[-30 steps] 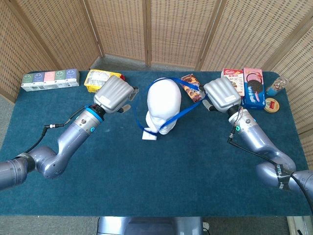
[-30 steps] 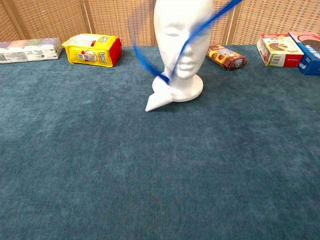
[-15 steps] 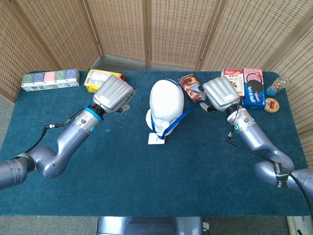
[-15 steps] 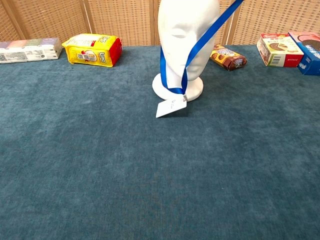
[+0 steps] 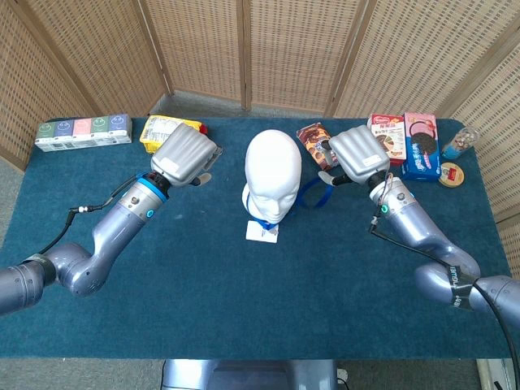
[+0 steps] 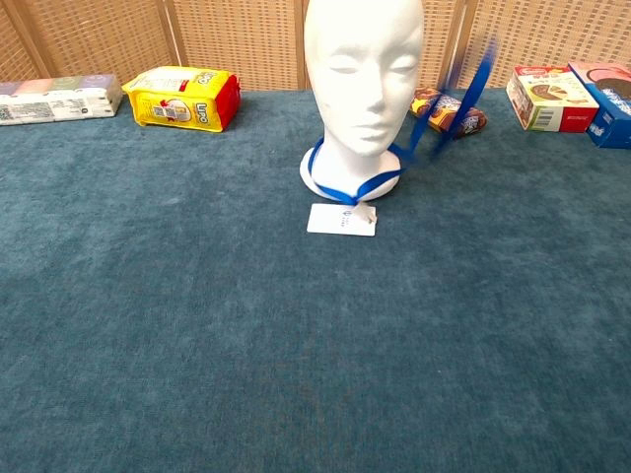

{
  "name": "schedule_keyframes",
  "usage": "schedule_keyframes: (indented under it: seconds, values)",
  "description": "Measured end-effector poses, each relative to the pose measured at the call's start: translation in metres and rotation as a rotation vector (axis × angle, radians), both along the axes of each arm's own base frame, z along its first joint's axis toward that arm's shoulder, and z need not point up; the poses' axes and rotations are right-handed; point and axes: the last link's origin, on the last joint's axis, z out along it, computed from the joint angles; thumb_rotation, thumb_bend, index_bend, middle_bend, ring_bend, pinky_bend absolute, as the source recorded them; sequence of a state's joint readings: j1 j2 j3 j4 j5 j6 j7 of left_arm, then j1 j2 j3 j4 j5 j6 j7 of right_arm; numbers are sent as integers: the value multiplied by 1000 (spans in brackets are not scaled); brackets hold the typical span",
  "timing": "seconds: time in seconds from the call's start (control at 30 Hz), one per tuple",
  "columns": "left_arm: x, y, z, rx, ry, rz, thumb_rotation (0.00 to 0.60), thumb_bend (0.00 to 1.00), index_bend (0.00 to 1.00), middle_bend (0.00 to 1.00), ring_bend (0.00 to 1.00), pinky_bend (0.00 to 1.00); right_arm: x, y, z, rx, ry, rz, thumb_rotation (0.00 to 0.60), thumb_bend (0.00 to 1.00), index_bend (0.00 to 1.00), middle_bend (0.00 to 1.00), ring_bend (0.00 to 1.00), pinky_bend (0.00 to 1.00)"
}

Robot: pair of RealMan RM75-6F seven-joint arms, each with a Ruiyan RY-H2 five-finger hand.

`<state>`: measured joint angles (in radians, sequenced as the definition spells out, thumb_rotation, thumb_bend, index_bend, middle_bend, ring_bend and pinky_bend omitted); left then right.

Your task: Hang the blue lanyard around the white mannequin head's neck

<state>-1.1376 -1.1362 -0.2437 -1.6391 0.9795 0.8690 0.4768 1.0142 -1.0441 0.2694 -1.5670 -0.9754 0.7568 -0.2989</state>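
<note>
- The right hand hangs at about three o'clock of the white mannequin head. Its fingers face away, so I can't tell whether it grips the strap's blurred far end.
- The blue lanyard loops the neck at the base, with its white card flat at six o'clock, so it looks nearly hung.
- The left hand sits at nine o'clock, apparently holding nothing; how wide it is, I can't tell.

We see bright, even, diffuse light with faint, soft shadows and no glare; both views are sharp, except the blue ribbon lanyard, motion-blurred in the chest view.
</note>
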Motion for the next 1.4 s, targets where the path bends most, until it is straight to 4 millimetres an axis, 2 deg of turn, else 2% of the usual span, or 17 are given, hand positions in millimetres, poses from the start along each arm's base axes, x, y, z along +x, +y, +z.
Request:
schedule_keyframes:
  seconds: [0.47, 0.7, 0.97, 1.13, 1.4]
  values:
    - [-11, -2, 7, 6, -35, 30, 599, 204, 689, 1000, 1000, 1000, -4, 1, 7, -51, -24, 1, 405, 358, 518, 1000, 1000, 1000]
    - [-28, -11, 18, 2, -81, 71, 523, 203, 689, 1000, 1000, 1000, -14, 9, 20, -90, -33, -12, 406, 367, 518, 996, 1000, 1000]
    - [-65, -38, 34, 0, -152, 147, 485, 203, 666, 998, 968, 994, -40, 33, 33, -124, -65, -47, 404, 394, 518, 907, 1000, 1000]
    - [-95, -59, 41, -7, -211, 221, 453, 202, 651, 940, 891, 916, -54, 52, 36, -129, -85, -59, 405, 418, 532, 846, 946, 989]
    - [-144, -96, 52, 10, -287, 337, 441, 202, 643, 852, 797, 785, -75, 86, 35, -135, -96, -62, 406, 436, 571, 788, 857, 928]
